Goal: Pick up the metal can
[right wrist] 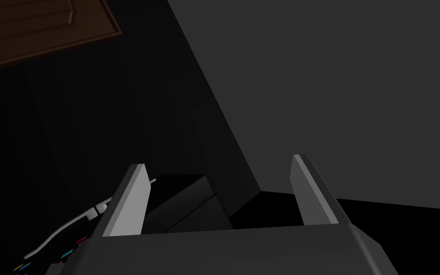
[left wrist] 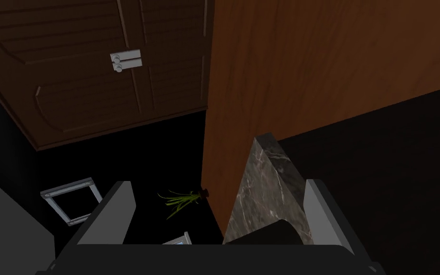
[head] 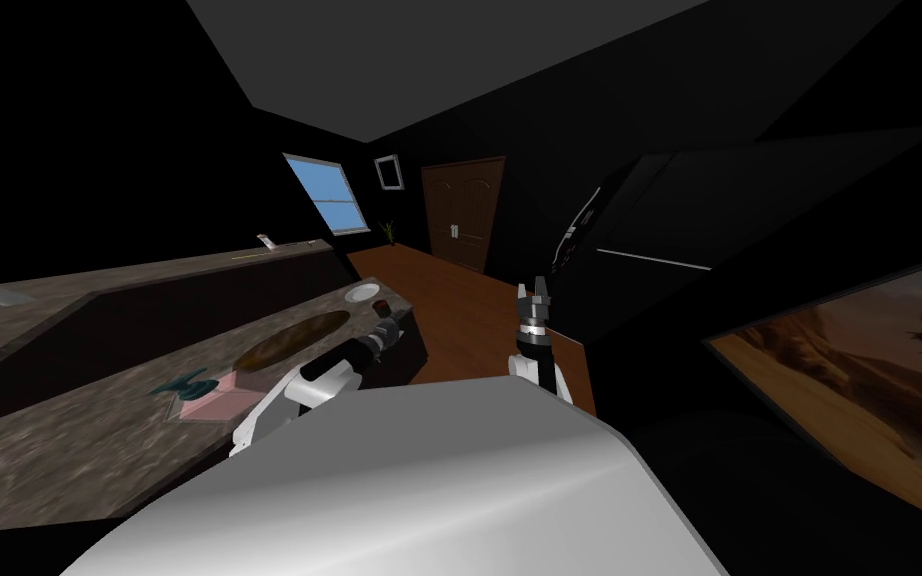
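Gaping wide, left gripper (left wrist: pixel 217 183) jaws by counter corner (left wrist: pixel 267 191), right gripper (right wrist: pixel 217 161) jaws wide too.

the counter (head: pixel 69 420) shows mottled grey-brown veining; the floor (head: pixel 449 290) is reddish wood grain, the door (head: pixel 464 210) dark brown, the window (head: pixel 326 193) blue.

Small dark, reddish can (head: pixel 381 304) sits at the far end of the marbled counter (head: pixel 99 430), near a white plate (head: pixel 363 293)
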{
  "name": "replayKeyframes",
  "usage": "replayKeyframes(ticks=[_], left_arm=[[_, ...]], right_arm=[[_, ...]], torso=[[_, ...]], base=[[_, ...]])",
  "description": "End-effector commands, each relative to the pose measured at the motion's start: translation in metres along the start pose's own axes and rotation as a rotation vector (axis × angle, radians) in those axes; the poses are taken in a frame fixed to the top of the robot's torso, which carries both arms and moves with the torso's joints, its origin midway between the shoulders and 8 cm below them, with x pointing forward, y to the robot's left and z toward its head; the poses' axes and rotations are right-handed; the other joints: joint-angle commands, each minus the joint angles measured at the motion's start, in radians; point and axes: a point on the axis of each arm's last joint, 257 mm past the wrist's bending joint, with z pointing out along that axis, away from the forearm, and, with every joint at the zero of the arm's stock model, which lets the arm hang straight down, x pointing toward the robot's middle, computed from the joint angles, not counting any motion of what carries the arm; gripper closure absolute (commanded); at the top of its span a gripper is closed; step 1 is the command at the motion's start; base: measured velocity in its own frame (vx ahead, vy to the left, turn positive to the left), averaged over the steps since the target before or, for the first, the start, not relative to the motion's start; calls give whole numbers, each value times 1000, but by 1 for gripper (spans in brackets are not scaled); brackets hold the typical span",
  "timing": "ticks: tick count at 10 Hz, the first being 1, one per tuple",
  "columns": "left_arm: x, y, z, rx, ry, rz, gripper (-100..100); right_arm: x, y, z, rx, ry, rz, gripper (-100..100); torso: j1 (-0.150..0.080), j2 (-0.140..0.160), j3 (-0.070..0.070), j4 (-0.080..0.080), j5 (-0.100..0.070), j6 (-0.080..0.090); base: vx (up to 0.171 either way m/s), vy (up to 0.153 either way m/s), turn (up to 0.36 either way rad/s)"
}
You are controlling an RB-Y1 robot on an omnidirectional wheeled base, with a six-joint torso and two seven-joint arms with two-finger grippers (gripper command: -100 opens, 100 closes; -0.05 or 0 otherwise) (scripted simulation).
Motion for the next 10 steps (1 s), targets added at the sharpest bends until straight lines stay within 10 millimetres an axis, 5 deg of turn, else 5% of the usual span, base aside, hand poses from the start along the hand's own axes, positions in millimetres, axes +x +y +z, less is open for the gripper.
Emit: replayKeyframes(ticks=[1,10], left_arm=[[-1,6,0,-28,-1,3,-100],[-10,33,-5,-236,20,119,-100]], right_arm=[[0,0,0,0,0,0,0],[0,0,0,0,0,0,0]], torso=[[0,0,0,0,0,0],[1,-1,-1,0,0,0]], base=[[10,0,3],[29,10,-24]])
